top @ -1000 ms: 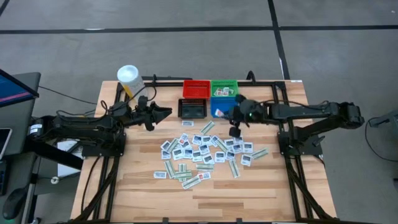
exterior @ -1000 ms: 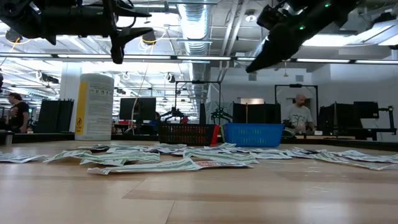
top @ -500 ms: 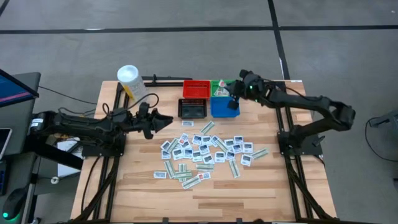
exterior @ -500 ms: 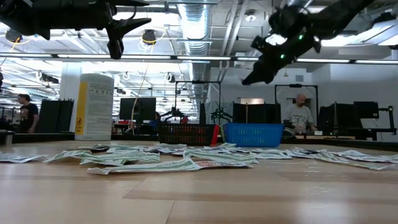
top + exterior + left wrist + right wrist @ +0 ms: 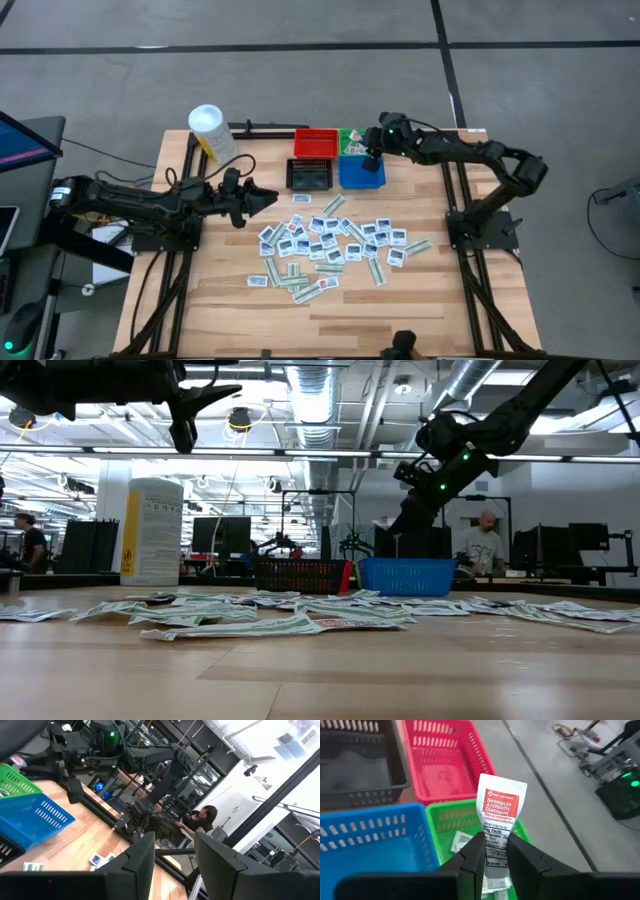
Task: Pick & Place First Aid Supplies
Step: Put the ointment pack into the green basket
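Packets (image 5: 330,243), bins (image 5: 336,158), tub (image 5: 208,131) on table (image 5: 420,300)

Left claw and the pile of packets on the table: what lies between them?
Only bare wood shows in the high view between the left claw and the packets.

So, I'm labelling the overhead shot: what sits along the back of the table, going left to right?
White tub → black bin and red bin in one column → blue bin and green bin in one column, with the right gripper over them, shut on an ointment packet.
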